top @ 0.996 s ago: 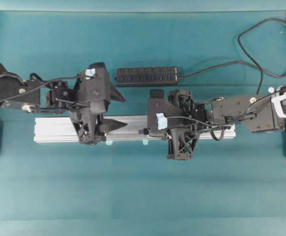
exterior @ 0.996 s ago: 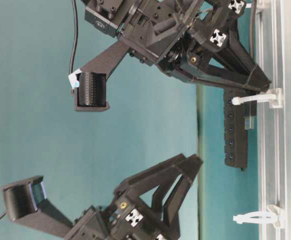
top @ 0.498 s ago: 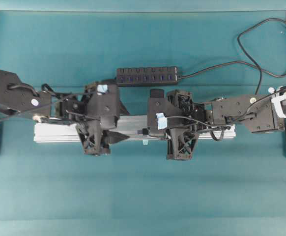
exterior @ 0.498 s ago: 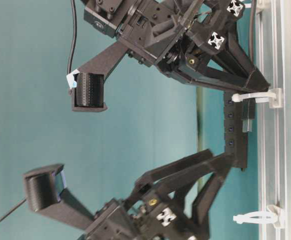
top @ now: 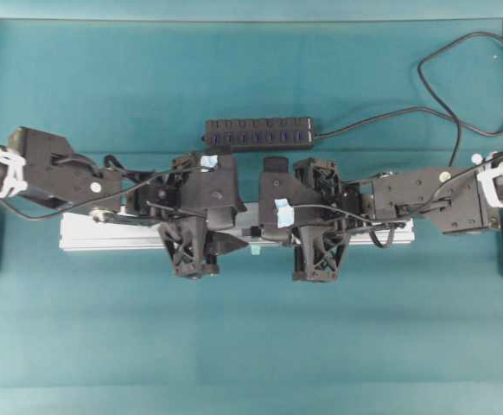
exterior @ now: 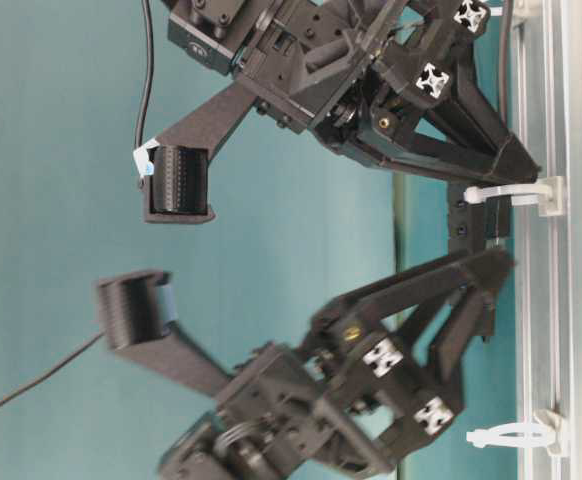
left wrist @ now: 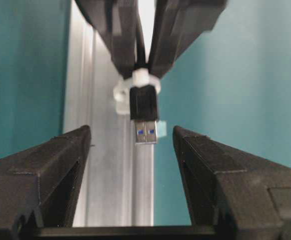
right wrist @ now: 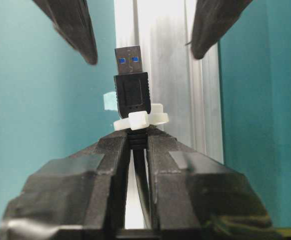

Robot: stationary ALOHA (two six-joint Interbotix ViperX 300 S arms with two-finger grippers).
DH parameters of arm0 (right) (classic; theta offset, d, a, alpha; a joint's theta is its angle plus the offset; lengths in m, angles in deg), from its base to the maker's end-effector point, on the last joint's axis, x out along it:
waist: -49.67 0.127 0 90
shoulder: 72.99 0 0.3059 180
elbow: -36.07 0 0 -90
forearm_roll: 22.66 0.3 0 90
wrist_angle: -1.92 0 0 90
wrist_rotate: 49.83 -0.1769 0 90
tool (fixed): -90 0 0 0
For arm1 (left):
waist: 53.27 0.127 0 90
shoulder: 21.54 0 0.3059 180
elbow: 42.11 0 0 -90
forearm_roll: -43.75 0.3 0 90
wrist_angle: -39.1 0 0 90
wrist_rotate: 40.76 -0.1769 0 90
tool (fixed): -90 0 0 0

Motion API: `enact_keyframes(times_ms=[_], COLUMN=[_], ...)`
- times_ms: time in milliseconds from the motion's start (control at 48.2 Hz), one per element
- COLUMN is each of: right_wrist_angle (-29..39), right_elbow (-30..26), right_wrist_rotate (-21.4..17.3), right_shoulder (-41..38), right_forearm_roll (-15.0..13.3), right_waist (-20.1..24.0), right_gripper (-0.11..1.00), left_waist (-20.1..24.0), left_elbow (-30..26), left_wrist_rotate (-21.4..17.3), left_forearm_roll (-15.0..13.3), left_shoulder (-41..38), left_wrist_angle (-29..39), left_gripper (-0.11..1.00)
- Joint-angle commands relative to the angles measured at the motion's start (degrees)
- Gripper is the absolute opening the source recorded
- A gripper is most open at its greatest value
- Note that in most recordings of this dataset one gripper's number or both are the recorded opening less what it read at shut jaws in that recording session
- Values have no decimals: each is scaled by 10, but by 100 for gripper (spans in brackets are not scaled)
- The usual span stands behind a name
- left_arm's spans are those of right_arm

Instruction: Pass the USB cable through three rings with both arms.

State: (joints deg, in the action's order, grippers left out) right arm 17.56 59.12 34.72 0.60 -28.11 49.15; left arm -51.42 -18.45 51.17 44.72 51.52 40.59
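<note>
Now: plug through ring, handover pending.
USB cable plug pokes through a ring on the rail, long axis along it, tip pointing straight into left gripper, whose jaws gape either side untouching; right gripper pinches the cord just behind.

The counter is wearing a plain teal cover. A long silver aluminium rail is lying directly on it, running left to right across the middle (both arms are hiding most of it). Behind the rail, well apart from it, a black hub strip is lying parallel, and its cord is curling away toward the far right corner.
</note>
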Motion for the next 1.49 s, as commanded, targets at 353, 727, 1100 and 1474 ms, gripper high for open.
enact_keyframes(times_ms=[353, 727, 1100, 1474], right_wrist_angle=[-5, -6, -4, -3], right_elbow=[-8, -8, -9, -8], right_wrist_rotate=[-6, -6, -6, -4], right_shoulder=[4, 4, 4, 4], right_forearm_roll=[2, 2, 2, 2], right_waist=[4, 4, 2, 0], right_gripper=[-7, -7, -7, -7], left_waist=[-5, -5, -2, -1], left_elbow=[-18, -15, -9, -10], left_wrist_rotate=[5, 3, -4, -4], left_forearm_roll=[2, 2, 1, 2], left_shoulder=[-33, -34, -31, -30], left_wrist_angle=[-48, -85, -85, -82], left_gripper=[67, 34, 23, 23])
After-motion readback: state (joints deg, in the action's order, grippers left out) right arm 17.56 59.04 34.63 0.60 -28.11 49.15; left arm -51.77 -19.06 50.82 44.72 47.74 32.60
